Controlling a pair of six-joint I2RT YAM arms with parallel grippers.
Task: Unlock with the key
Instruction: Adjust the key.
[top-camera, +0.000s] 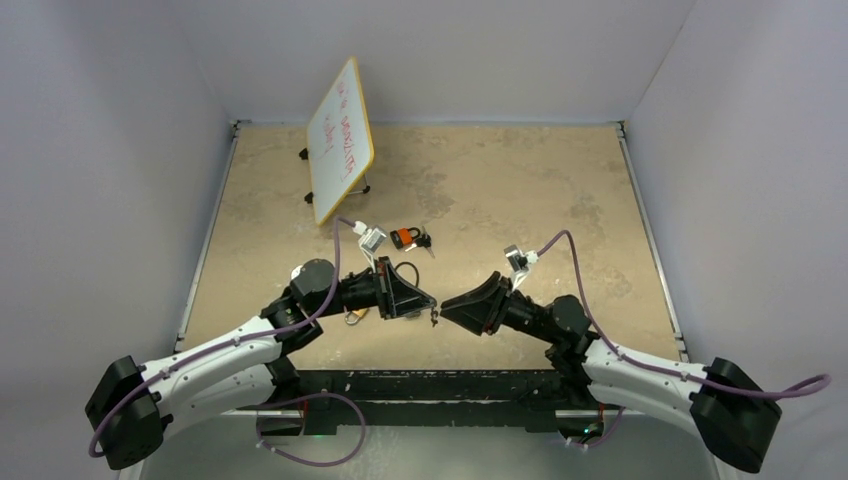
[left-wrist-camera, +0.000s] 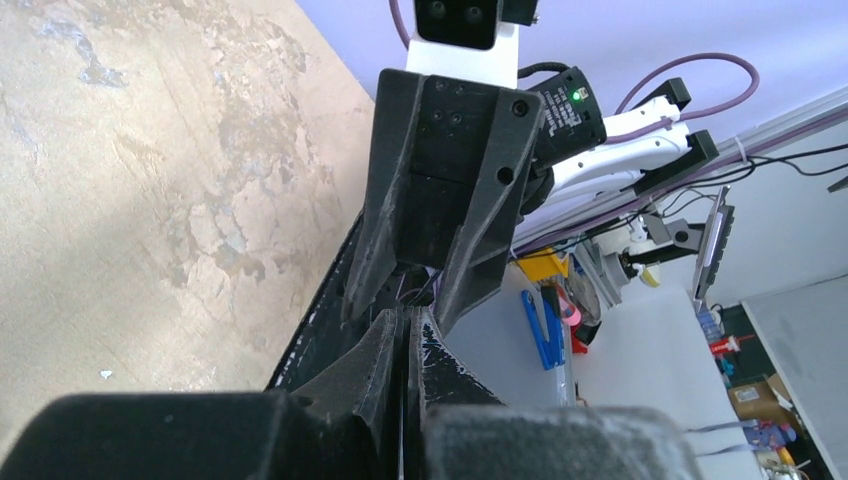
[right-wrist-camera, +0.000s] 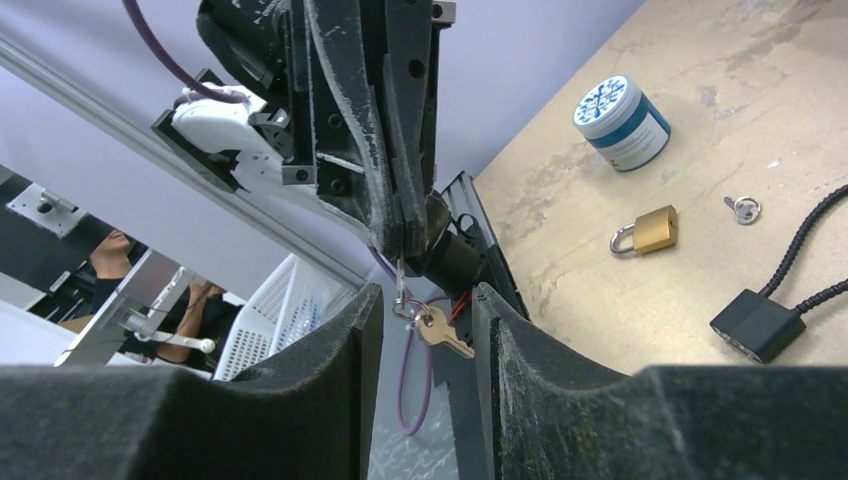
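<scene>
My left gripper (top-camera: 428, 304) is shut on a thin metal piece of the key ring (right-wrist-camera: 402, 300). A brass key (right-wrist-camera: 443, 333) dangles from that ring, above the table. My right gripper (right-wrist-camera: 425, 295) is open, tip to tip with the left, its fingers (right-wrist-camera: 355, 330) flanking the hanging key without touching it. In the left wrist view the left jaws are pressed together below the right gripper's (left-wrist-camera: 420, 290) spread fingers. A brass padlock (right-wrist-camera: 648, 230) lies on the table, also visible under the left arm (top-camera: 356, 315).
A black cable lock (right-wrist-camera: 765, 325), a small loose key (right-wrist-camera: 742, 208) and a blue-and-white jar (right-wrist-camera: 620, 122) lie near the padlock. An orange-and-black lock (top-camera: 405, 237) sits mid-table. A tilted whiteboard (top-camera: 340, 140) stands at the back left.
</scene>
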